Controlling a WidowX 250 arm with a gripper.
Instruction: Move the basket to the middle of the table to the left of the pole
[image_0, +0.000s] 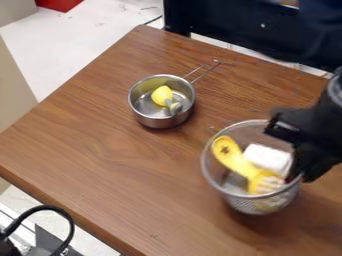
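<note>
Basket (250, 205) nr metal pot (160, 121), gripper (292, 151) at basket rim.

Metal saucepan (157, 120) stands upright toward the desk's (120, 165) far edge, yellow object (161, 94) inside; black cable (65, 214) curves beyond the near edge.

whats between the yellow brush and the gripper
A white block lies between the yellow brush and the gripper, inside the mesh basket, as the camera view shows.
</note>
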